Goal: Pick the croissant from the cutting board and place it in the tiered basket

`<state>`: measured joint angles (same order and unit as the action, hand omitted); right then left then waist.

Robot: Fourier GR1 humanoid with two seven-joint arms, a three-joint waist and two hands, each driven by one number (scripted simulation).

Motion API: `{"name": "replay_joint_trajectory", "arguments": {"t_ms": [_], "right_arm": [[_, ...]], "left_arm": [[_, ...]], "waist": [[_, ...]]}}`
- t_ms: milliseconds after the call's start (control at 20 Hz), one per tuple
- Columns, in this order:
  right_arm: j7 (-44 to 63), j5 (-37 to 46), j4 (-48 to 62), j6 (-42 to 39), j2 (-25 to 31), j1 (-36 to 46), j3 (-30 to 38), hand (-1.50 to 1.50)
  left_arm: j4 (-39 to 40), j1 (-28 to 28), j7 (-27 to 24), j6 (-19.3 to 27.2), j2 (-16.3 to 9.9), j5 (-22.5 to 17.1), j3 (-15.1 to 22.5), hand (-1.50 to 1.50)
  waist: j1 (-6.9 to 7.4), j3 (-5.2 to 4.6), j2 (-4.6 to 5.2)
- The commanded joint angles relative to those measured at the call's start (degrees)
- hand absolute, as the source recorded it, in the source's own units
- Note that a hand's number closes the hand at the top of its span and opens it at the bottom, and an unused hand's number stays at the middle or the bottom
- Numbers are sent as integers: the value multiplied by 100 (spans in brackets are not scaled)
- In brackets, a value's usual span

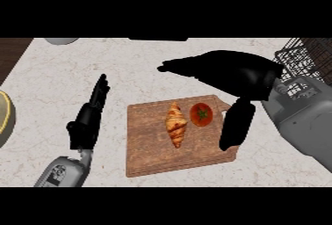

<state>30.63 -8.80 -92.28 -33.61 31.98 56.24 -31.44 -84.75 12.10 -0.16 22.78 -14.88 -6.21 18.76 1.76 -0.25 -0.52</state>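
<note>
While croissant (175,124) (beside tomato (201,114)) lies on cutting board (152,158); basket (299,57) contents unclear

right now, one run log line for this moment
phase: reach | right hand: open above cutting board | croissant: on board, ungrasped | left hand: open, resting

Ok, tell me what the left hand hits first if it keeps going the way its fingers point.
Probably nothing: the left hand points up the view along bare counter, left of the cutting board. That path looks free to the far edge, though height is unclear.
</note>
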Motion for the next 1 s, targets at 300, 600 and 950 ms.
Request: {"name": "replay_joint_trajectory", "arguments": {"t_ms": [300, 600, 950], "right_arm": [[2038, 560, 602, -359, -1814, 1086, -964, -150], [2374, 849, 850, -428, -2491, 1061, -1085, -150], [2969, 640, 1136, -799, -2713, 1205, -1247, -150]], "left_arm": [[-171, -29, 191, 95, 90, 233, -33, 0], [-291, -157, 149, -31, 94, 245, -176, 0], [-279, -64, 282, 25, 147, 385, -233, 0]], "waist": [[-106, 19, 42], [-127, 21, 42], [-173, 21, 26]]}}
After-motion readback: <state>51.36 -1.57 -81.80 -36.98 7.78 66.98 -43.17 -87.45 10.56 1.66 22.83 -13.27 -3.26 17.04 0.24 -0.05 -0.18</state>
